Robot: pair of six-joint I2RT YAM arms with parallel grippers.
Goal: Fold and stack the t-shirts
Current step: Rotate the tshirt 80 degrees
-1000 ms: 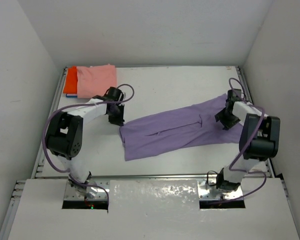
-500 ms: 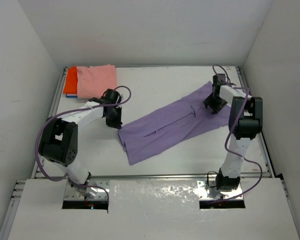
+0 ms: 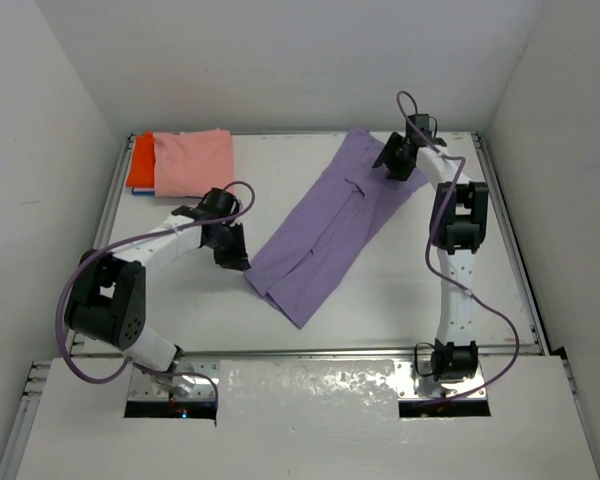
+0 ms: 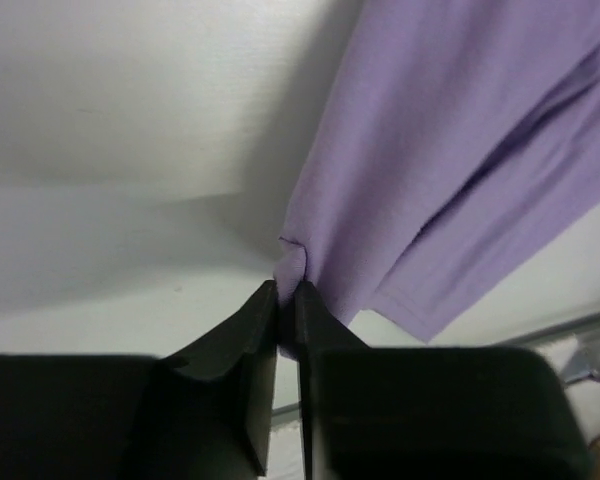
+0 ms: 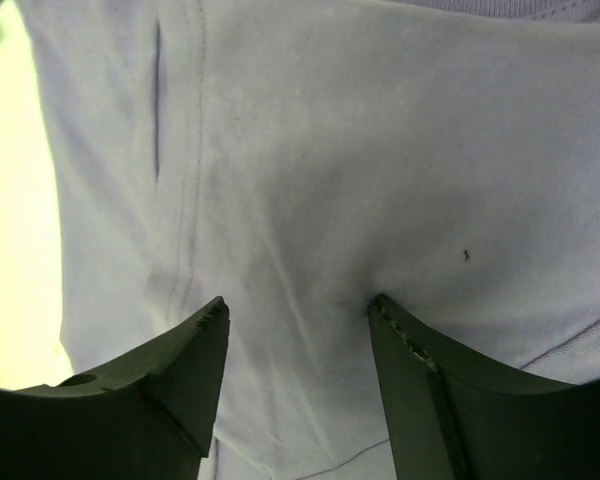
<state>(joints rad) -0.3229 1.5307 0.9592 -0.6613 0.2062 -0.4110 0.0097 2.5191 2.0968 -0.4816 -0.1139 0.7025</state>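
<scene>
Step in hand: I think the arms are laying the purple shirt [image 3: 325, 230] out flat so it can be folded.
Purple shirt: it lies on the worktop [image 3: 400, 290] as a long slanted strip. One end is by the far edge at 1 o'clock. The other end points to 7 o'clock, near the middle. It looks doubled over along its length and has some wrinkles.
Other shirts: the pink shirt [image 3: 193, 160] lies folded on top of the orange-red shirt [image 3: 140, 160], in the far corner at 10 o'clock.
Left jaws: pressed together on a tiny corner of the purple shirt.
Right jaws: spread apart and pointing down at the far end of the shirt. Purple cloth fills the gap between them. They do not hold any of it.
How to do it well: pull the two ends gently apart so the cloth goes smooth. Stay low over the worktop. The left jaws have only a small bit of cloth, so a hard tug could make it slip out.
Shirt from the left jaws: it spreads away toward 2 o'clock.
Shirt from the right jaws: it is right under them and runs off toward 7 o'clock.
</scene>
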